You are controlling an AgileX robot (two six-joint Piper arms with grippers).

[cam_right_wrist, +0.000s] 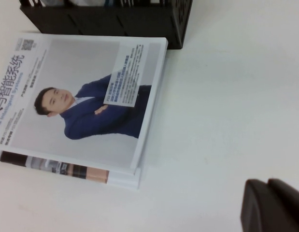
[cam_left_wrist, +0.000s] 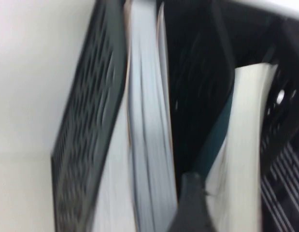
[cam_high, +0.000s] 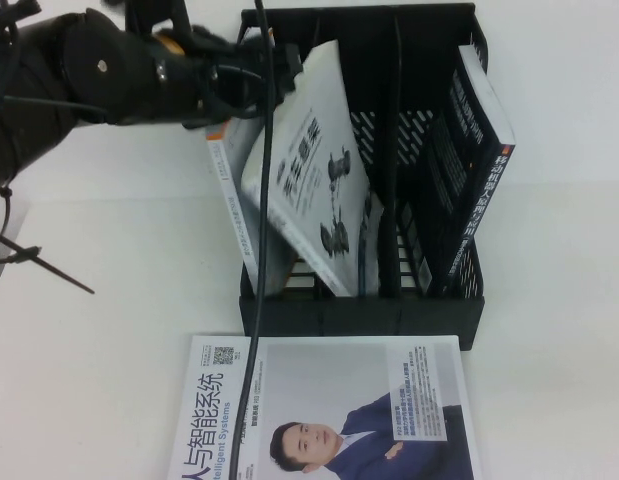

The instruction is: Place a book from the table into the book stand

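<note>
- Now the book (cam_high: 314,160), white with big black letters and grey car-part drawings, sits in the middle slot of the book stand (cam_high: 364,310).
- It leans, with its top toward the left and its bottom edge down on the slats of the stand.
- Just to its left, in the left slot, stands another white book (cam_high: 232,190) with an orange edge. The two books are apart.
- From the left wrist view, the pages of these books (cam_left_wrist: 149,145) show side by side, next to the black wall of the stand (cam_left_wrist: 86,145).
- The left gripper (cam_high: 251,75) is at the far left corner of the stand, by the top of the leaning book. In the high view its jaws are hard to make out, and the wrist view shows only one dark fingertip (cam_left_wrist: 190,203), but they are apart. I cannot tell if they touch the book.
- A dark book (cam_high: 469,170) leans in the right slot of the stand.
- On the white table (cam_high: 109,340), near the front of the stand, lies a book with a man in a blue suit (cam_high: 329,410) on its cover.
- It rests on top of one more book (cam_right_wrist: 67,169).
- The right gripper (cam_right_wrist: 272,205) is over the bare table, to the right of that pile. Only a dark bit of it shows, but its jaws are together.
</note>
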